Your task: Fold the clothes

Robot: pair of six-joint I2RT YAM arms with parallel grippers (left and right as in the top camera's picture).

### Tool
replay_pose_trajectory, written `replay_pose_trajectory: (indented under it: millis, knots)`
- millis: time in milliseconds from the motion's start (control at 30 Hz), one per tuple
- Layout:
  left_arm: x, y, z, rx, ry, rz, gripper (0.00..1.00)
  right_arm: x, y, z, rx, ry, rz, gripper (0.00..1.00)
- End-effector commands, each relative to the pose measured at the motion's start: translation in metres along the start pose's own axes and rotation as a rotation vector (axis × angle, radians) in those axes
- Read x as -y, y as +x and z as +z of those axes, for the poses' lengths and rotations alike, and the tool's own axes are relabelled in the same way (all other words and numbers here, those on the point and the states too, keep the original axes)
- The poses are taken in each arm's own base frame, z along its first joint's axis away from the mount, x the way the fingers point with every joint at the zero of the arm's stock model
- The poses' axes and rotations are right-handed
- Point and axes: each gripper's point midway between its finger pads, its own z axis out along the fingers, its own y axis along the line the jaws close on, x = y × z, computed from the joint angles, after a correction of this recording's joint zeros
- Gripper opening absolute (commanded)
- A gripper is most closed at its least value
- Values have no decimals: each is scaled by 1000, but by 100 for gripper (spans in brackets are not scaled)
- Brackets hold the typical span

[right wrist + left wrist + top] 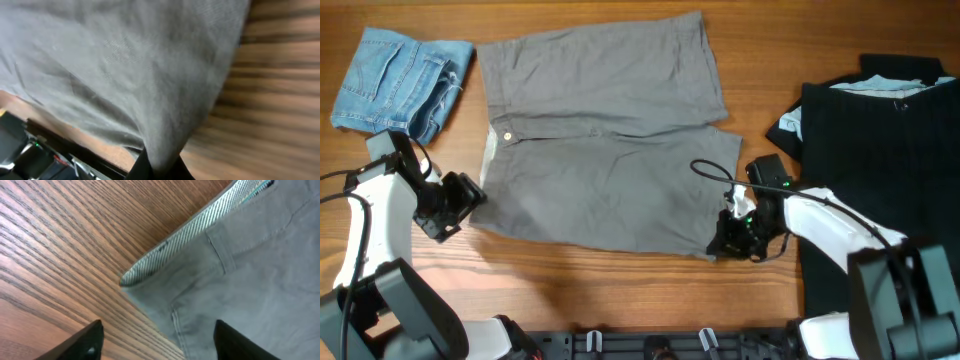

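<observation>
Your grey shorts (610, 140) lie flat in the middle of the bench (620, 300), your right end effector (725, 243) pinched on the near leg's hem corner and your left end effector (470, 198) wide at the waistband corner, probably so both ends lift together.

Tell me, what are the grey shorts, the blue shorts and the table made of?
The grey shorts look like matte woven cotton: fine weave, soft creases, striped waistband lining. The blue shorts are likely denim: faded, frayed hem. The table is wood or wood-look laminate, with strong grain lines; can't tell which.
</observation>
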Motion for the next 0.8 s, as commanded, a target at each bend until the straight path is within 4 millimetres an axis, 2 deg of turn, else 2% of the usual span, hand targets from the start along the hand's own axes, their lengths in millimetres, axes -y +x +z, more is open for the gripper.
replay_pose_trajectory:
  millis: [0,67,133,300,333,367,400,467,533,567,633,767]
  knots:
    - [-7,7,14,-43,-23,1,68,-16,-27,-33,153,43,-68,5]
    - [-7,7,26,-44,-11,1,79,-26,-32,-44,197,22,-79,4]
    - [3,11,36,-60,60,0,89,-30,-32,-49,217,13,-82,4]
    - [0,18,52,-84,67,-3,93,-31,-32,-50,221,11,-85,4]
    - [-1,18,55,-82,68,-3,90,-31,-32,-50,221,11,-85,4]
    - [-1,18,58,-80,69,-3,78,-31,-32,-50,222,11,-85,4]
    - [-1,16,64,-72,71,-1,58,-31,-33,-50,224,10,-86,4]
    - [-1,14,66,-70,72,-1,39,-31,-33,-50,225,11,-88,5]
    - [-2,16,67,-77,70,-2,10,-31,-33,-50,225,11,-87,5]
    - [-2,17,66,-83,68,-4,4,-31,-33,-51,226,10,-87,4]
    - [-4,21,62,-106,56,-12,4,-31,-35,-55,232,26,-84,4]
    - [-4,15,30,-105,56,-43,4,-24,-40,-84,275,167,-61,4]
